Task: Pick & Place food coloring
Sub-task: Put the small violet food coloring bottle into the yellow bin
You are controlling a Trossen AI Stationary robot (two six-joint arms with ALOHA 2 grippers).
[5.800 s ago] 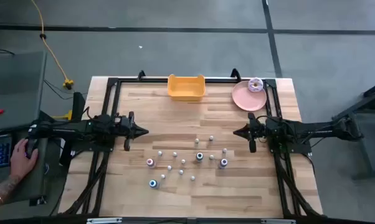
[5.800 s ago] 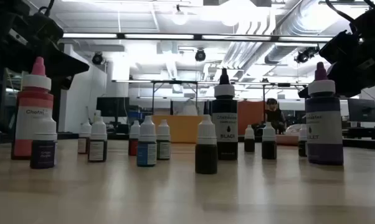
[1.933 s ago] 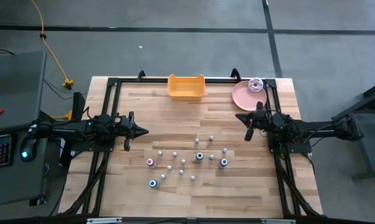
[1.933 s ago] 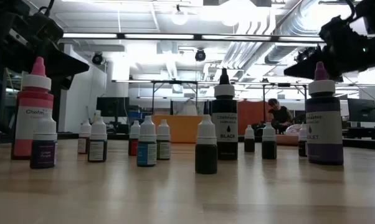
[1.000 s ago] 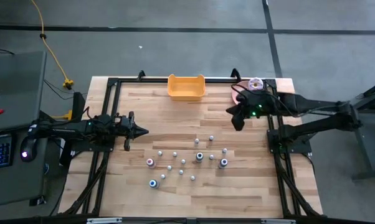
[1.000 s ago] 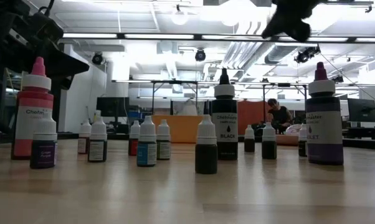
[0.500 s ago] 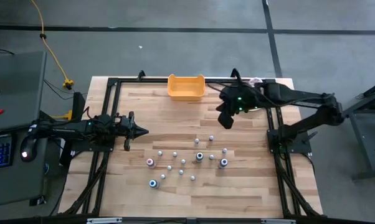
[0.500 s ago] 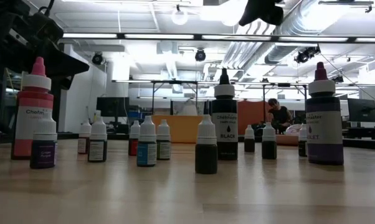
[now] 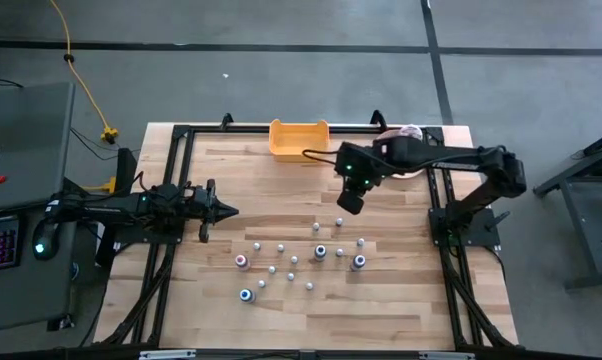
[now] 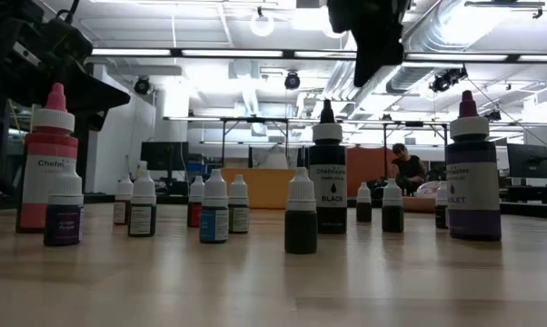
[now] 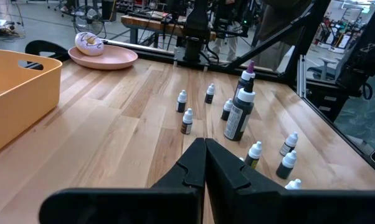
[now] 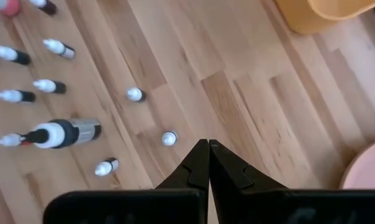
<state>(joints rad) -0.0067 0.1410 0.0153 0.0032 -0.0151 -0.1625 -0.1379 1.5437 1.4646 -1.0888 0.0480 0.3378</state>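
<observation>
The food coloring bottles (image 9: 303, 255) stand upright on their bases in a loose cluster at the middle of the wooden table. Most are tiny with whitish caps; a taller black one (image 10: 327, 173), a violet one (image 10: 472, 173) and a pink-red one (image 10: 48, 163) stand among them. My right gripper (image 9: 347, 205) hovers shut above the cluster's far right side, pointing down at the table (image 12: 203, 143). It touches nothing. My left gripper (image 9: 231, 211) waits shut at the table's left side, level, left of the bottles (image 11: 204, 142).
A yellow bin (image 9: 299, 140) sits at the table's far edge. A pink plate with a donut (image 11: 103, 57) lies at the far right corner, largely under my right arm in the high view. Black frame rails run along the table's left, right and far sides.
My right gripper has moved slightly from the table's right side toward the left and near, over the middle of the table. It has tipped to point down above the bottles and has stayed shut. No bottle has moved.
</observation>
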